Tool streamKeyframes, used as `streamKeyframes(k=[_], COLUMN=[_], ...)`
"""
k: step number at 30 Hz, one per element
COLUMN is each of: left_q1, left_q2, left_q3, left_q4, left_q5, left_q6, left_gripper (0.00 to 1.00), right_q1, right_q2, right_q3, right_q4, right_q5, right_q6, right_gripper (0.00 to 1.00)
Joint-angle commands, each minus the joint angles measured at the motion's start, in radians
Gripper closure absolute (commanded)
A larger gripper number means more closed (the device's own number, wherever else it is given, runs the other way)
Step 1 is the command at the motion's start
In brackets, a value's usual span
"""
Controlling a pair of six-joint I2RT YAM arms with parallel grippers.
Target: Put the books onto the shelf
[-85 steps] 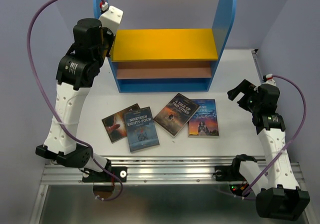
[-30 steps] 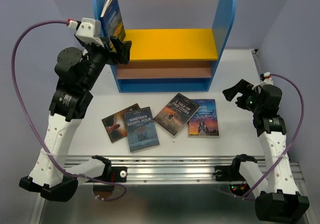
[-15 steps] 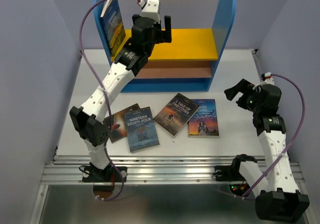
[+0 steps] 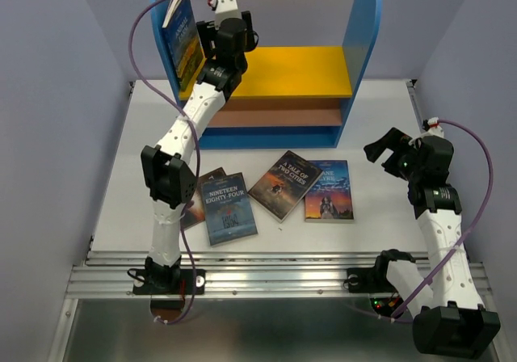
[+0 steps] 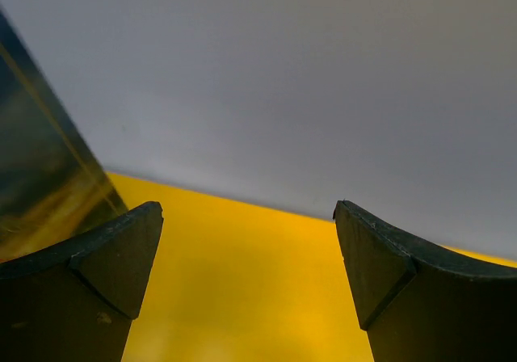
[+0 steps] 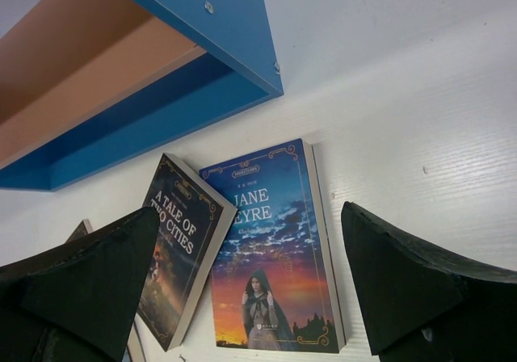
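**The right gripper is the one closest to the books on the table.**
Four books [image 4: 284,184] lie flat on the table [image 4: 388,225] in front of the shelf [image 4: 363,31]. A fifth book [image 4: 186,43] stands on the yellow board [image 4: 299,69]. The right gripper [image 4: 378,150] is wide open and empty. The Jane Eyre book [image 4: 328,189] is just to its left, and its long side seems to point at the shelf. The left gripper [image 5: 246,208] is open and empty too, up over the yellow board.

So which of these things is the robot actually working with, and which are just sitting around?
Part of the job: the shelf, the upright book on it, and on the table Nineteen Eighty-Four, A Tale of Two Cities, Jane Eyre and a dark brown book.

Just there: purple cables, metal rail.
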State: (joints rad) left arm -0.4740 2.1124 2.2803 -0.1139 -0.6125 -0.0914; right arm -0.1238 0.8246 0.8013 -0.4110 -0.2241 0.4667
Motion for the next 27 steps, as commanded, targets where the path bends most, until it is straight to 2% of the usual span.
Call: streamKeyframes(k=[1,4,7,15,23,27], left_q1=[0.046,0.049,0.054,0.072,0.097,0.097], left_q2=[-0.029,-0.02,-0.017,-0.022,-0.025,-0.045], left_q3=[0.007,0.008,-0.007,-0.024,0.01,0.001], left_q4=[0.187,0.191,0.229,0.189,0.036,-0.016], left_q5=[-0.098,-0.07,-0.101,-0.32,-0.431,-0.408], left_q6=[0.025,0.028,0.045,0.012,-0.097,-0.136], left_gripper=[0.01,0.01,0.01,0.01,0.01,0.01], right_q1=[0.001,0.001,0.001,0.001,0.001,0.001], right_q2=[-0.013,-0.012,-0.005,-0.022,-0.027,-0.027], right_q3=[-0.011,-0.013,-0.013,-0.019,-0.024,-0.024], right_q4=[0.021,0.023,0.021,0.018,0.02,0.018], right_q5=[0.02,0.028,0.028,0.04,0.045,0.052], right_q6=[-0.013,-0.013,-0.013,-0.014,-0.016,-0.013], right_gripper=[0.0,0.0,0.0,0.0,0.0,0.0])
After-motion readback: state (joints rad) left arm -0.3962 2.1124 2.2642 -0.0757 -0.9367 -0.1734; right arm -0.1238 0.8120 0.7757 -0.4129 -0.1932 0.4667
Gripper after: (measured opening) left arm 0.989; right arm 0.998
